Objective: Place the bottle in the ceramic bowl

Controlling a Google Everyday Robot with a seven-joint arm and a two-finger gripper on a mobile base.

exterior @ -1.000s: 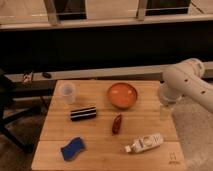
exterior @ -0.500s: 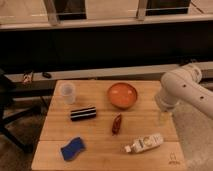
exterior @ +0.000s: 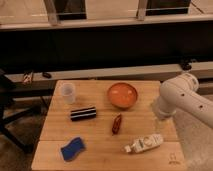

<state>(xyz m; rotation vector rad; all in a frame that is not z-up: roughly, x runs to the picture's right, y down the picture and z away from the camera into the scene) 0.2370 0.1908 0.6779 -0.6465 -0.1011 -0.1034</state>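
Observation:
The small white bottle (exterior: 144, 144) lies on its side near the front right of the wooden table (exterior: 100, 150), cap pointing left. The orange-brown ceramic bowl (exterior: 122, 95) stands at the back middle of the table and holds nothing. My white arm (exterior: 176, 98) reaches in from the right. The gripper (exterior: 159, 121) hangs below the arm, just above and to the right of the bottle, apart from it and in front and to the right of the bowl.
A translucent white cup (exterior: 68, 92) stands at the back left. A black striped bar (exterior: 83, 113) lies in the middle left, a dark red slender object (exterior: 117, 123) in the centre, a blue sponge (exterior: 73, 148) at the front left. A dark ledge runs behind the table.
My arm has swung left and lower over the table's right edge, bringing the gripper closer to the bottle. The objects on the table have not moved.

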